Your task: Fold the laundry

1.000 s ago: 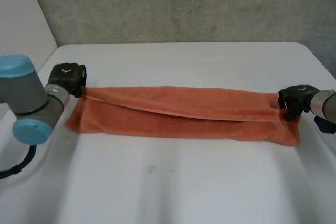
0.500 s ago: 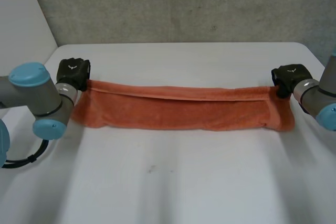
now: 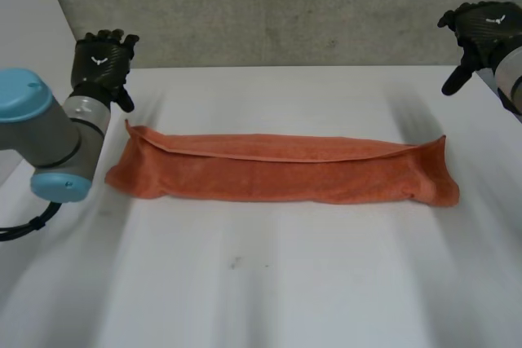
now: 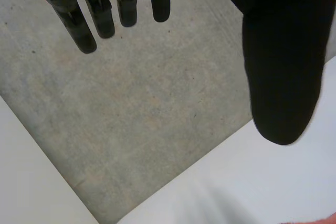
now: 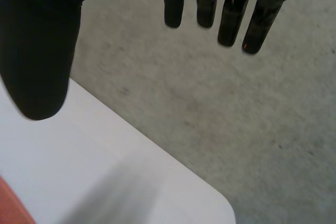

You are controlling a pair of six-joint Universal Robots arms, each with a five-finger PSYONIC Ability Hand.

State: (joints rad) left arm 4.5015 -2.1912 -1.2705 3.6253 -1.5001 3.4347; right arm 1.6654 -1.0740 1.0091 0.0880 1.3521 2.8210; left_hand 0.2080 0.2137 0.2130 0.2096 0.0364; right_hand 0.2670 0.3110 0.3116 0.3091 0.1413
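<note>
Head view is showing the orange towel [image 3: 281,170] lying on the white tabletop [image 3: 269,283] as a long band, doubled lengthwise, with the upper layer's edge running along its far side. I am holding my left hand [image 3: 102,61] in the air beyond the band's left end, apart from the cloth, with its fingers straight and spread and gripping nothing; the left wrist view is confirming this, with the thumb standing well clear of the fingers. I am holding my right hand [image 3: 481,26] higher, well apart from the band's right end, likewise spread wide and carrying nothing. Neither hand is touching the towel. I am judging the lengthwise fold to be laid down and the task to be standing between folds, roughly midway. The next move is calling for both hands to go back down to the towel's two ends and lay its far edge flat.
</note>
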